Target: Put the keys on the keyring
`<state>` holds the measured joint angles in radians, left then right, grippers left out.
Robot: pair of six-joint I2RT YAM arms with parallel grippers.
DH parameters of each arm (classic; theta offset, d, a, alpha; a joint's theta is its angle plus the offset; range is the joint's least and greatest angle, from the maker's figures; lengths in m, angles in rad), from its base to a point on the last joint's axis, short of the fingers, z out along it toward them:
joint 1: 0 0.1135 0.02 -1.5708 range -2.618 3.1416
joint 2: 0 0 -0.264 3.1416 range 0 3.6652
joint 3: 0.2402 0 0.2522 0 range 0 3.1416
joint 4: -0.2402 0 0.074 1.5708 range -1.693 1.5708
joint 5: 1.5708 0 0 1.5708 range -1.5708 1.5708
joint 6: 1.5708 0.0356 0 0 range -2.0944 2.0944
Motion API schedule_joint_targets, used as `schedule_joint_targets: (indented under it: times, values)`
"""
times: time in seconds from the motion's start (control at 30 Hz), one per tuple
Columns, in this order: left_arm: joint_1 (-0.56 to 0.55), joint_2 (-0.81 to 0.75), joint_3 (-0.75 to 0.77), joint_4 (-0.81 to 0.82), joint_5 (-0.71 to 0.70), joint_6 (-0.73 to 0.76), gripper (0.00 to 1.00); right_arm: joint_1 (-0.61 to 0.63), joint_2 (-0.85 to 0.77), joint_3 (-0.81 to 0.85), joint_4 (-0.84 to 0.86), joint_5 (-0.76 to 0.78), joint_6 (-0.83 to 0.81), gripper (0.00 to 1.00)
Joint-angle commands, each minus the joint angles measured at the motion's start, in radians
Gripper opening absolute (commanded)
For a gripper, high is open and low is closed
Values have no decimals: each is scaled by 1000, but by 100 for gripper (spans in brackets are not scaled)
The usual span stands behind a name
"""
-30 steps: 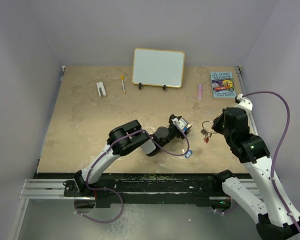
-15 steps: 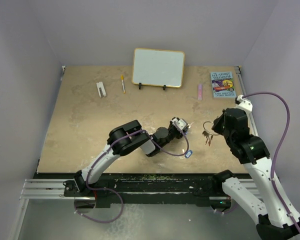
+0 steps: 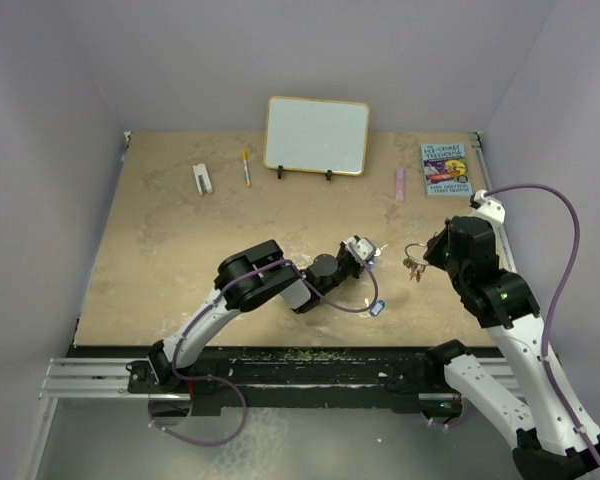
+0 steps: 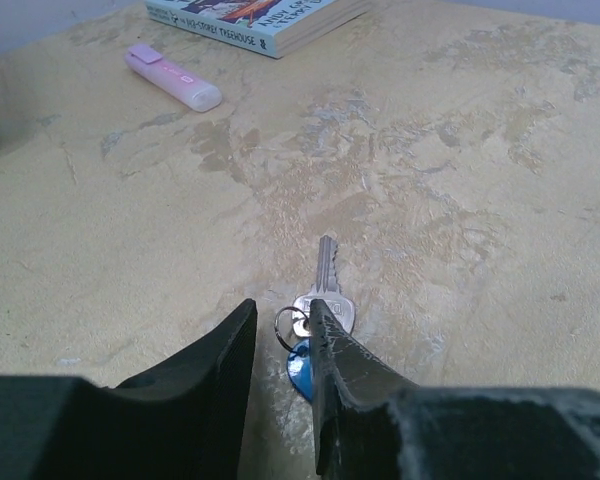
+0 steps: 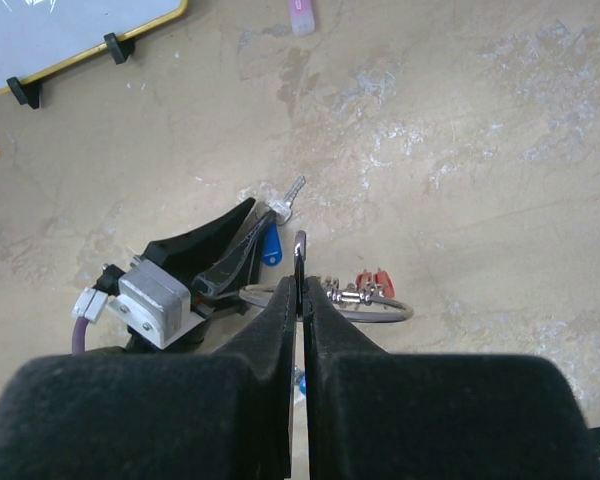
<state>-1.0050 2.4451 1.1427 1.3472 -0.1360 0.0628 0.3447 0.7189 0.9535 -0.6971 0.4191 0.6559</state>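
Note:
A silver key with a small split ring and a blue tag lies flat on the tabletop. My left gripper is low over it, jaws narrow but apart, the small ring in the gap and the tag partly under the right finger. In the top view the left gripper is just left of my right gripper. The right gripper is shut on the keyring, a wire loop carrying red-headed keys. Another blue-tagged key lies nearer the arm bases.
At the back stand a whiteboard, a book, a pink marker, a pen and a small white object. The left arm's purple cable loops near the loose key.
The left jaws have narrowed from wide to a small gap around the key's small ring. The right gripper still grips the keyring and has barely shifted.

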Motion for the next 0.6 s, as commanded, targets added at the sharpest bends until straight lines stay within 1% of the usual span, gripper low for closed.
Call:
schedule_joint_targets:
  times: [0.0, 0.03, 0.07, 0.27, 0.4, 0.5, 0.57]
  values:
    - [-5, 9, 32, 8, 14, -23, 22, -6, -12, 5, 44, 9, -2, 0]
    - [-7, 9, 32, 6, 6, -25, 12, -6, -12, 4, 45, 9, -2, 0]
    - [-5, 9, 32, 7, 2, -31, 9, -6, -13, 3, 44, 10, -1, 0]
    - [-7, 7, 24, 24, -18, -39, 5, -6, -16, -5, 45, 8, 0, 0]
    - [-6, -32, -4, 27, -22, -44, 4, -6, -17, -8, 48, -7, -11, 0]
    - [-4, -81, -24, -9, 4, -56, 4, -6, -21, -12, 62, -36, -35, 0]
    - [4, -136, -31, -74, 51, -85, 5, -6, -27, -15, 72, -55, -56, 0]
